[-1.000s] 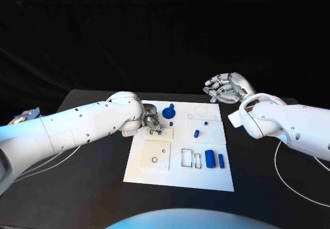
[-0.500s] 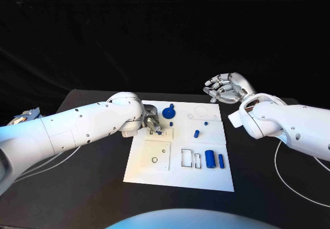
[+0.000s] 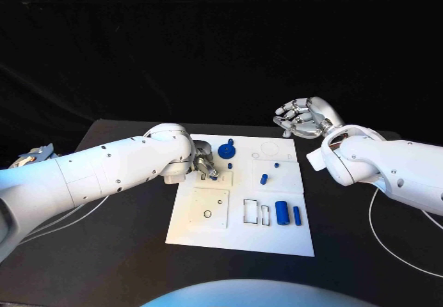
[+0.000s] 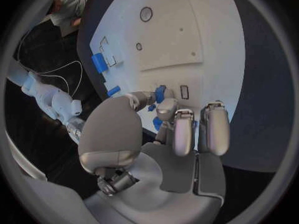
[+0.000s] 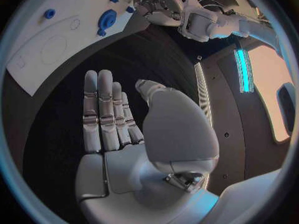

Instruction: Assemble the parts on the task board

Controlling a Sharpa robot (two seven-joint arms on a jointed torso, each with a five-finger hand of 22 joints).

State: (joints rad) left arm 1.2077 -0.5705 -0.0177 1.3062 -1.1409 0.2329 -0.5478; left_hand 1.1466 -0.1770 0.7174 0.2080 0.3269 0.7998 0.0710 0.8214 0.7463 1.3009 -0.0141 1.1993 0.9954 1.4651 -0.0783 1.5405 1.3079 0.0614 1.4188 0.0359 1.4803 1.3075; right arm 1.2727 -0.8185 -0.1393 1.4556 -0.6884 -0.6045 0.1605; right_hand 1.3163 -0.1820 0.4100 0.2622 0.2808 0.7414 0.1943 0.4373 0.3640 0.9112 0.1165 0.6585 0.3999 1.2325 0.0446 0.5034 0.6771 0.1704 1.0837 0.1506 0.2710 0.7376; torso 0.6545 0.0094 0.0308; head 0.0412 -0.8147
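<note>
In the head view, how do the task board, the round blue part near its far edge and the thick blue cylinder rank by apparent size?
1. task board
2. round blue part
3. thick blue cylinder
The last two look close, so their order is unsure.

The head view is bright at its centre and dark around it: the white task board point(image 3: 242, 192) stands out sharply against the black desk point(image 3: 120, 236), and the background beyond the desk's far edge is nearly pure black. Light falls from above, with a cool bluish tint on the white arms. The left hand point(image 3: 204, 160) casts a small soft shadow on the board. Both wrist views bend straight edges into curves and darken towards the circle's rim. In the right wrist view a cyan light strip point(image 5: 241, 69) glows, and the right hand point(image 5: 143, 139) carries soft highlights
</note>
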